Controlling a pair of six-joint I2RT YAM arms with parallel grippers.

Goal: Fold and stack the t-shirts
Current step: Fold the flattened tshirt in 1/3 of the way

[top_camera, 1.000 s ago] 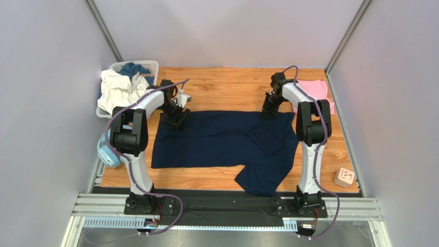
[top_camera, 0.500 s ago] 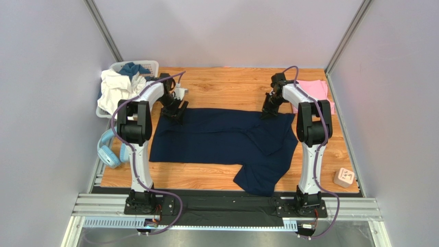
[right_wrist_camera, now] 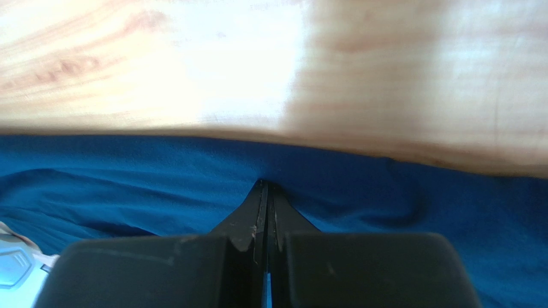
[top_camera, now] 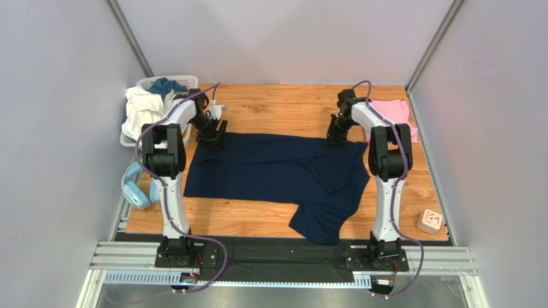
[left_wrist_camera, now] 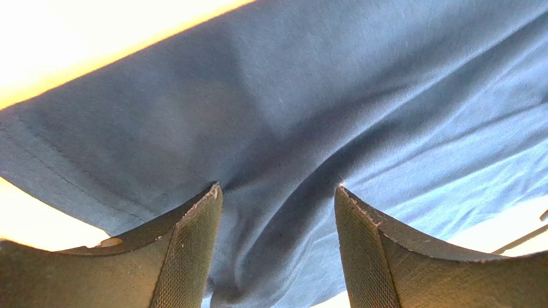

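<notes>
Dark navy short-sleeved cloth t-shirt [top_camera: 270, 170] lies on the wooden tabletop [top_camera: 283, 106] with its far side and one sleeve already folded inward, stretched between the two sets of jaws. Its far left corner sits under the left jaws and its far right corner at the tips of the right jaws. One sleeve lies out toward the near edge, well behind the right jaws. The left jaws stand wide, their ribbed pads [left_wrist_camera: 193, 250] either side of a soft ridge of navy cloth, with the stitched hem just off to one side; nothing is pinched there yet. The right jaws are pressed together on the shirt's folded far edge, and cloth puckers at their tips, so that corner looks held. The small light pink cloth t-shirt [top_camera: 393, 114] lies flat near the right jaws on their outer side, apart from the navy one.

The step in hand seems to be straightening the folded far edge. To do it well, the left jaws should drop until one pad slides under the hem. They should then close on both layers close to the corner, not on the mid-panel ridge, which would bunch. Both sets of jaws should lift together, level, with the cloth between them just taut, and lay the far edge down straight. Lifting one side alone would likely skew the fold, and dragging low could wrinkle the loose sleeve
</notes>
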